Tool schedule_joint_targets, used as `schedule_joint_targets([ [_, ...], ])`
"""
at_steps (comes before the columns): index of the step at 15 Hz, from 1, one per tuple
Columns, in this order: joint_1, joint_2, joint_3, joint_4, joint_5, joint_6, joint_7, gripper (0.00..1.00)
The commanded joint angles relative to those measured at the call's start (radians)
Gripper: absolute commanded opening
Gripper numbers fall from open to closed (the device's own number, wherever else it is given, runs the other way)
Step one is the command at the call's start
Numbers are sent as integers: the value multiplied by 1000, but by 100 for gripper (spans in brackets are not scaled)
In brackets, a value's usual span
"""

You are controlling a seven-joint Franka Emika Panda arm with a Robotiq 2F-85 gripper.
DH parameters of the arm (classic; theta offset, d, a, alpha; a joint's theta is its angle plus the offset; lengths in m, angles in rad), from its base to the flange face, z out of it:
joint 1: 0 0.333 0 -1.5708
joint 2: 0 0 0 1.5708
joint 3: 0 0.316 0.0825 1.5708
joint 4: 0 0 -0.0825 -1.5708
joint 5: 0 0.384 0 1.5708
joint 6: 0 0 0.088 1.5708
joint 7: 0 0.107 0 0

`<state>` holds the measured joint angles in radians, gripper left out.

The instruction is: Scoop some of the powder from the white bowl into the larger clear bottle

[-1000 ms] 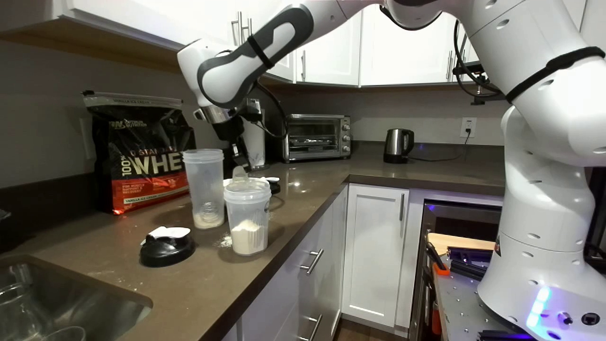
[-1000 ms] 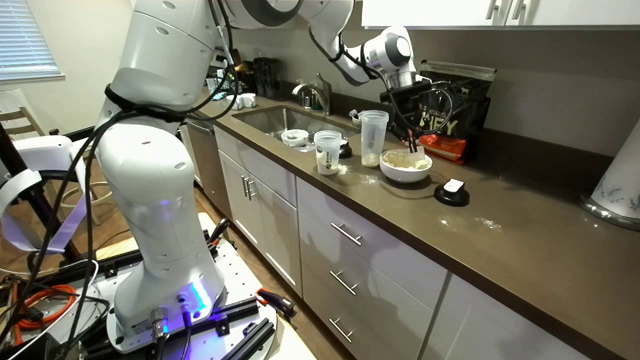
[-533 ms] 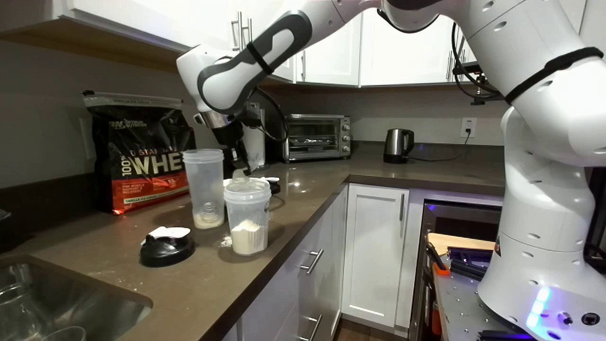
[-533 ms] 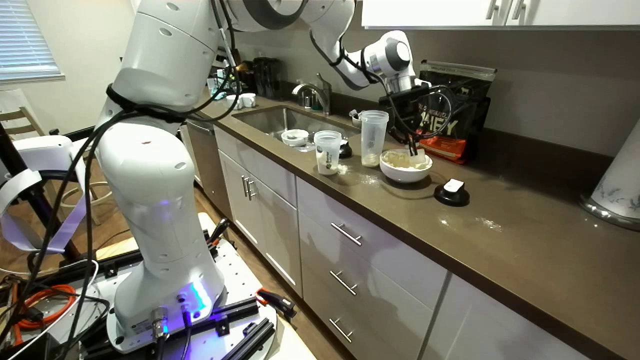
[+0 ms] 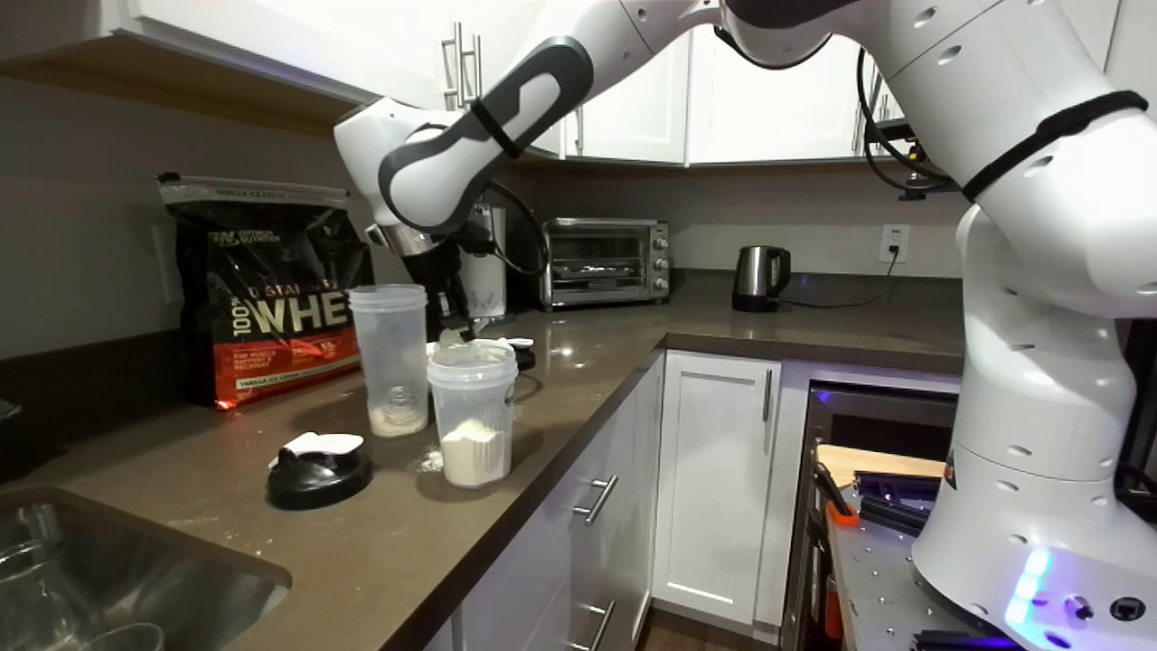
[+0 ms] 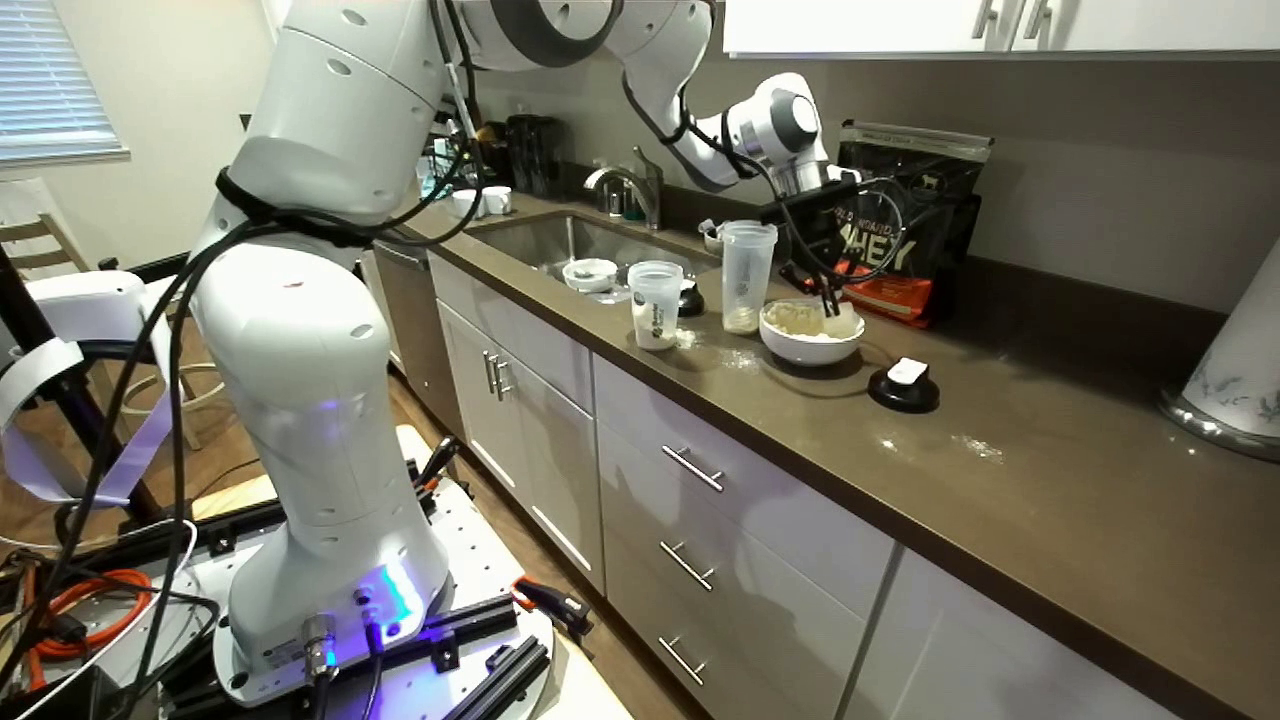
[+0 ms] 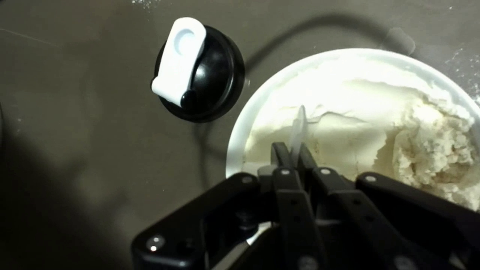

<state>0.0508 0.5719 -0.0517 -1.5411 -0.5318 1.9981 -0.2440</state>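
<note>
Gripper (image 7: 293, 150), clamped on translucent scoop (image 7: 298, 129), has dipped: ten o'clock in white bowl (image 7: 235, 153), wrist view. Probably digging powder (image 7: 348, 138).

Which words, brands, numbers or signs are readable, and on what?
"VANILLA ICE CREAM": whey bag, twice
"OPTIMUM NUTRITION": same bag
"100%": same bag
"WHE" or "HEY", by view: same bag
"STAND": same bag, incomplete
"FOR MUSCLE SUPPORT & RECOVERY": same bag
Too small: print on shorter shaker cup, other markings
</note>
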Motion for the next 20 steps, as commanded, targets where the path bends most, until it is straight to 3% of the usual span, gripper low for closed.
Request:
schedule_joint_targets([
  [1,16,-2,-16,4,-35,9,27,2],
  [20,10,-28,-27,-37,-116,80,86,2],
])
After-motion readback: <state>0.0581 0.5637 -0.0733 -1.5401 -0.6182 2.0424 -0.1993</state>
